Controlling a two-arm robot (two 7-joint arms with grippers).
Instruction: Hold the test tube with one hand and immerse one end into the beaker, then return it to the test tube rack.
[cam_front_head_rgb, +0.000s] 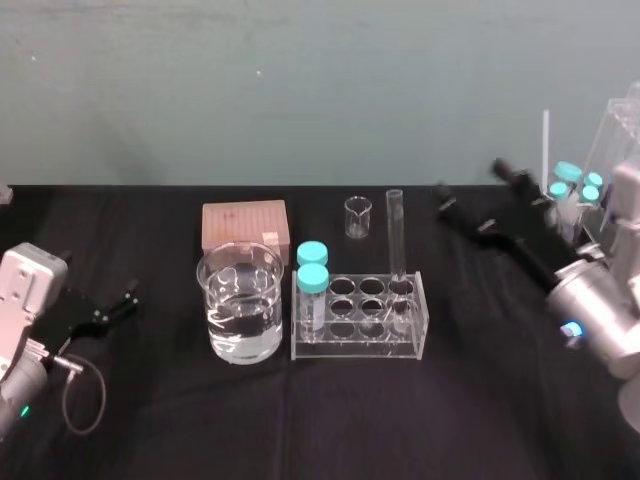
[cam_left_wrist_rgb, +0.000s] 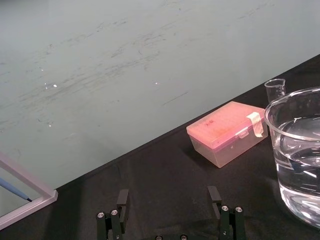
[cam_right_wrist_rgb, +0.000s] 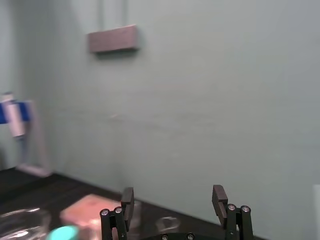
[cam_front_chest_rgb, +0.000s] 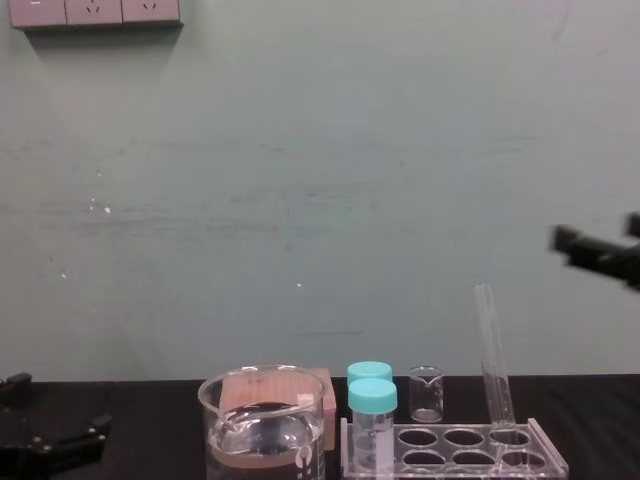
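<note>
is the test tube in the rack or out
In: the test tube stands nearly upright in the far right hole of the test tube rack.

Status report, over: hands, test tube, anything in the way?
Hands open: left hand low at far left, right hand raised right of the rack. In rack, test tube standing, ungripped. Between it and beaker: capped vials.

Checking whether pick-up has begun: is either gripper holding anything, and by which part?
Nothing is held. The left gripper and right gripper are open and empty; the test tube stands in the rack.
</note>
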